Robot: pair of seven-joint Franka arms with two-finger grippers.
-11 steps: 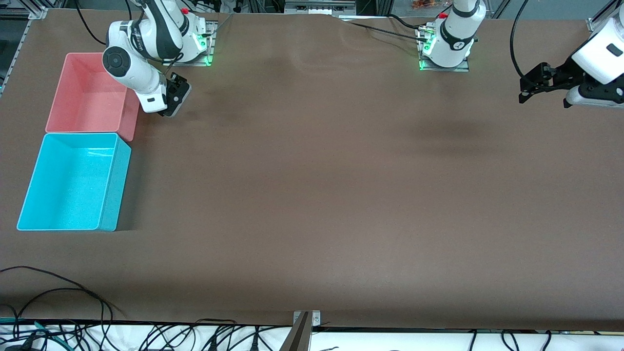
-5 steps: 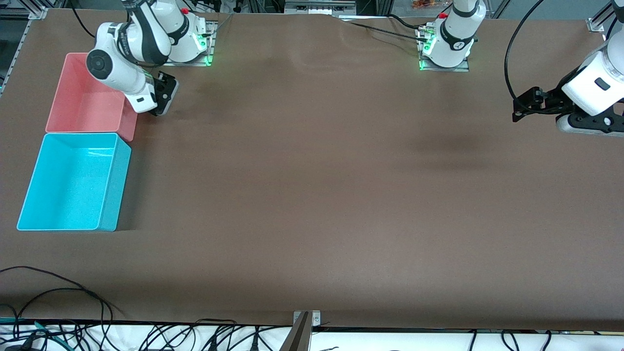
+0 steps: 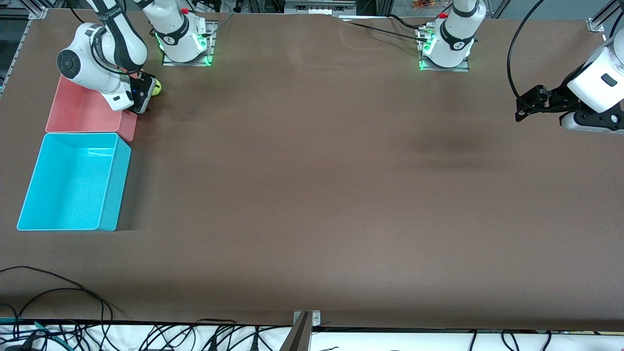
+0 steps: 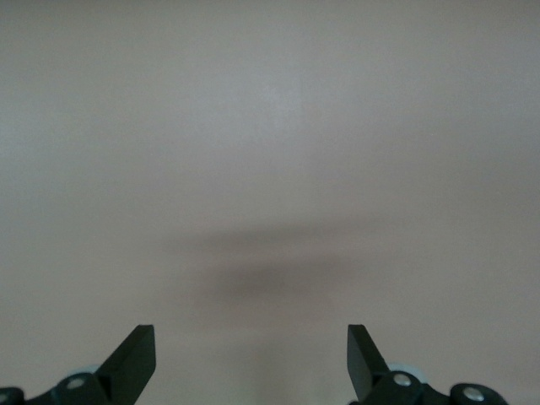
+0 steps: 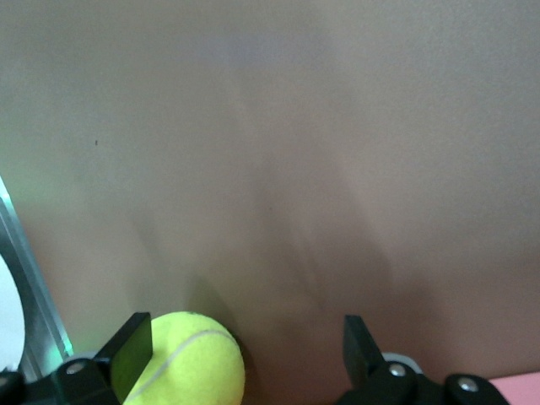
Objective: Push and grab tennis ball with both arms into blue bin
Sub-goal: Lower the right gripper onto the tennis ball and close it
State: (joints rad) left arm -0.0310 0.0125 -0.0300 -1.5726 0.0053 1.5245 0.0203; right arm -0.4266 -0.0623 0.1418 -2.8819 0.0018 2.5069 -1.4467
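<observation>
You have a wide brown table (image 3: 312, 195), matte and faintly rippled near the arm bases, with soft dark shadow patches. Along the camera edge you see a white strip with tangled black cables (image 3: 58, 331) and a metal bracket (image 3: 302, 324). The two bases glow green along the top edge.

The right gripper (image 3: 141, 95) is low at the corner of the pink bin (image 3: 83, 114), at the right arm's end of the table. In the right wrist view its fingers (image 5: 131, 346) stand spread wide, gripping nothing. The tennis ball (image 3: 156, 87) lies on the table just beside the pink bin, at that gripper; in the wrist view the ball (image 5: 190, 359) sits between the jaws, close against one finger and well clear of the other. You cannot tell whether it touches the finger.

The blue bin (image 3: 114, 185) stands just beside the pink bin, nearer the front camera, with its walls upright.

The left gripper (image 3: 529, 105) hangs over bare table at the left arm's end. Its fingers (image 4: 135, 359) are fully apart, with only table below.
</observation>
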